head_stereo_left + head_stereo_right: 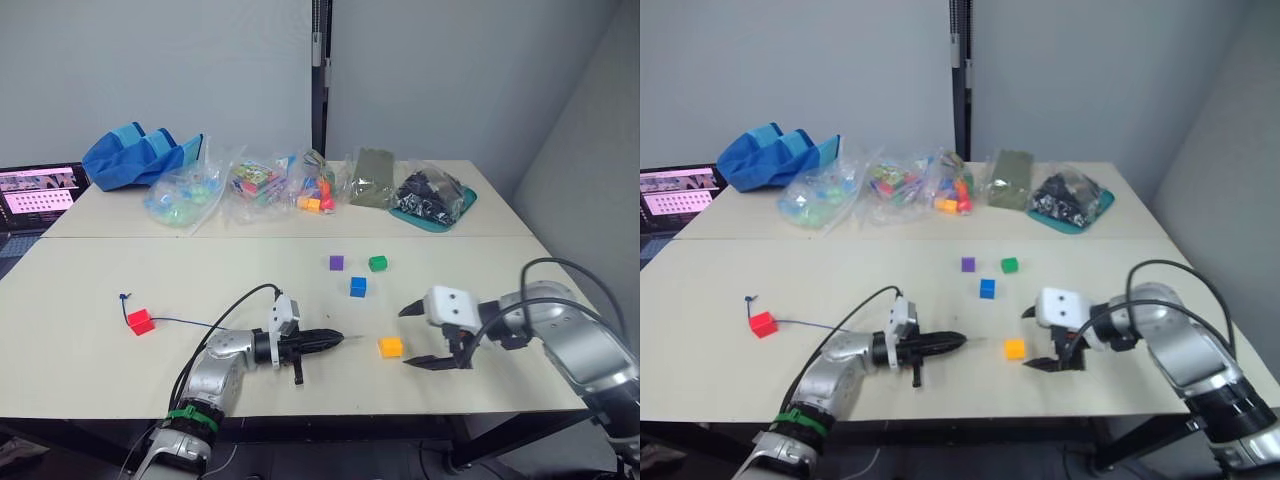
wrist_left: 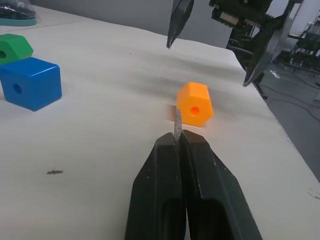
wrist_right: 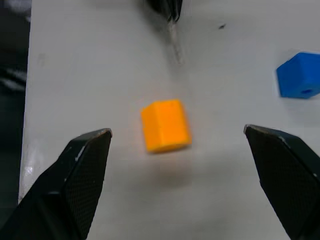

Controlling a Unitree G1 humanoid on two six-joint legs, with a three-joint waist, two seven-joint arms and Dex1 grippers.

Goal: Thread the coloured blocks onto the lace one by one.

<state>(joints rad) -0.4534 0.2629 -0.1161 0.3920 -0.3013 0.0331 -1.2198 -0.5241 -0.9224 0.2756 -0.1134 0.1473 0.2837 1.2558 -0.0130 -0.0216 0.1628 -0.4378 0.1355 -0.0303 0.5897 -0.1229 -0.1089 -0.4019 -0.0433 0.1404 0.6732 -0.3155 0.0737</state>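
Lying between right pincer (image 3: 177,165) fingers: orange-yellow block (image 3: 165,125).

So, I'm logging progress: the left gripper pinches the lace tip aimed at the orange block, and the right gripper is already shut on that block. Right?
Not quite. The right gripper is open, its fingers apart on either side of the orange block, not touching it, as the right wrist view shows. The left gripper does pinch the lace tip aimed at the block.

Silver-grey arm casings are ending in white wrist blocks; tapered black fingers are forming the left gripper (image 1: 335,340) and right gripper (image 1: 407,337); black cables are looping behind each.
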